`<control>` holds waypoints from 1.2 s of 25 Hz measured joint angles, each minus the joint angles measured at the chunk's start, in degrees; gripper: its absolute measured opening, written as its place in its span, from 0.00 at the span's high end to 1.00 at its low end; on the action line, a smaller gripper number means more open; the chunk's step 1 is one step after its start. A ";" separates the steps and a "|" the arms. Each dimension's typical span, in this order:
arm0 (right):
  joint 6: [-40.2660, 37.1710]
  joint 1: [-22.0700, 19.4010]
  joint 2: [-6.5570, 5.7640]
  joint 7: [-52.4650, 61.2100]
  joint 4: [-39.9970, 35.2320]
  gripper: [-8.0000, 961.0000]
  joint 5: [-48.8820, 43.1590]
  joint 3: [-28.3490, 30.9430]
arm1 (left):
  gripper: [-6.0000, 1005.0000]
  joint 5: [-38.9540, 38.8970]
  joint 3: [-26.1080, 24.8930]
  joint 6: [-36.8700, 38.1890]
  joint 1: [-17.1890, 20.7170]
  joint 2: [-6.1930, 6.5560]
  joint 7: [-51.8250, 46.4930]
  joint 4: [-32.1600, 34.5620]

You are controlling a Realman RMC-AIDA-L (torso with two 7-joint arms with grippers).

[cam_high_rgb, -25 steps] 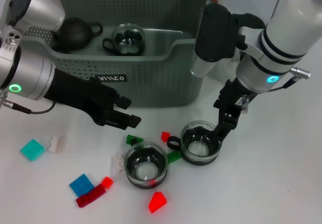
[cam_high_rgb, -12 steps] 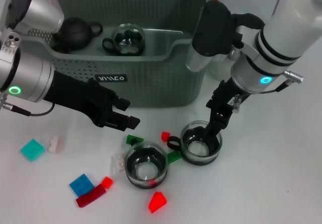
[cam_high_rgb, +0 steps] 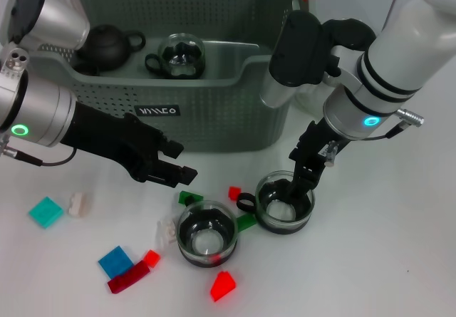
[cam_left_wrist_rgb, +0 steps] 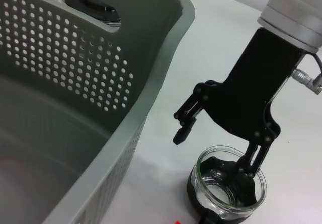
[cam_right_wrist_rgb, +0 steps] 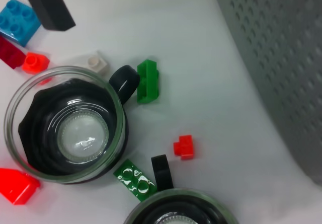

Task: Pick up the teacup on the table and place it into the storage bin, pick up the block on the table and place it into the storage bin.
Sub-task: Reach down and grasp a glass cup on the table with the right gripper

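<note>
One teacup [cam_high_rgb: 285, 203] w/ right gripper [cam_high_rgb: 299, 178] open astride rim, one finger inside.

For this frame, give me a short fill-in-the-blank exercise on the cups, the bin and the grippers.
1. The right gripper straddles the rim of a glass ____ on the table.
2. Inside the grey storage bin sit a black teapot and ____ glass teacup.
3. ____ teacups stand on the table.
4. The left gripper holds ____.

Missing words: teacup; one; Two; nothing
</note>
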 joint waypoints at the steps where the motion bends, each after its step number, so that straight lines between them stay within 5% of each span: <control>1: 0.11 0.15 0.00 -0.08 0.31 0.08 0.00 -0.03 | 0.43 0.00 0.00 0.00 0.02 -0.02 0.07 0.00; 13: 2.89 0.53 0.08 0.07 0.77 0.15 0.13 -5.84 | 0.43 -0.01 0.00 -0.98 0.09 -0.06 0.19 -1.11; 15: 3.09 0.54 0.09 0.09 0.79 0.39 0.15 -5.86 | 0.43 -0.01 0.01 -1.02 0.09 -0.04 0.20 -1.36; 21: 3.80 0.53 0.11 0.11 0.80 0.56 0.26 -5.96 | 0.43 -0.04 0.00 -1.47 0.09 -0.14 0.21 -1.55; 30: 4.18 0.32 0.18 -0.26 1.74 0.55 2.35 -6.89 | 0.43 -0.10 0.00 -1.48 0.09 -0.04 0.05 -1.57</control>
